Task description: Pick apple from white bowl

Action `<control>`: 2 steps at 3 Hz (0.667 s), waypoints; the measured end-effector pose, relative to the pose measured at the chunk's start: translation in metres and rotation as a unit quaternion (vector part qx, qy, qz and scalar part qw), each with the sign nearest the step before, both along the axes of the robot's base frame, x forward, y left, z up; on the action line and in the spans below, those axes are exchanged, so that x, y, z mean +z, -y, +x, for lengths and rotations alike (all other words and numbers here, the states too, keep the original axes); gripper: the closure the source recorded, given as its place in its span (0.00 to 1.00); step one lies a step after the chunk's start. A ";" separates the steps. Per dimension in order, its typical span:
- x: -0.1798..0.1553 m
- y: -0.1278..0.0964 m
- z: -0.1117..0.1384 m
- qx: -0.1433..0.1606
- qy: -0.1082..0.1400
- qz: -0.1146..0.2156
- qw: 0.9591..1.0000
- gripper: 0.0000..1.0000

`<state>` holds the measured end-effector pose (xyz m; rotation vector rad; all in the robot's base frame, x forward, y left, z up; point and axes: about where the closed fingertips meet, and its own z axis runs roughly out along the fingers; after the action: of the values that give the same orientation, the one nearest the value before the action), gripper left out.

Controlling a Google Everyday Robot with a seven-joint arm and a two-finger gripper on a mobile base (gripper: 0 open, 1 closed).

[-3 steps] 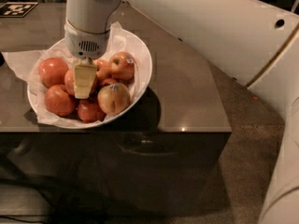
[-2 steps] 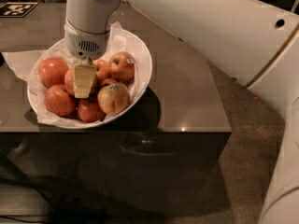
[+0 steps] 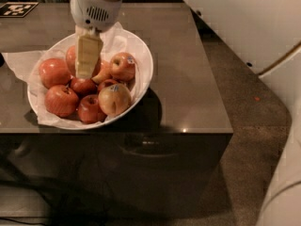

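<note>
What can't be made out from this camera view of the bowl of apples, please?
Camera view: the gripper covers most of the red apple behind it.
The white bowl: its left rim is under crumpled paper.
The pale apple: sticker print too small to read.

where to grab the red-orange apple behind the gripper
Probably from straight above, closing across the widest middle of the round red-orange apple: it is lifted above the other apples in the wide white bowl, leaving its top and back free. The gripper partly covers it.
</note>
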<state>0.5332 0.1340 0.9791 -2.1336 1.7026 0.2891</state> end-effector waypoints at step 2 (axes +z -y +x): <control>0.094 0.007 0.008 -0.010 0.032 0.039 0.999 1.00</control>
<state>0.5410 0.1269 1.0734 -2.0472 1.6488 0.2745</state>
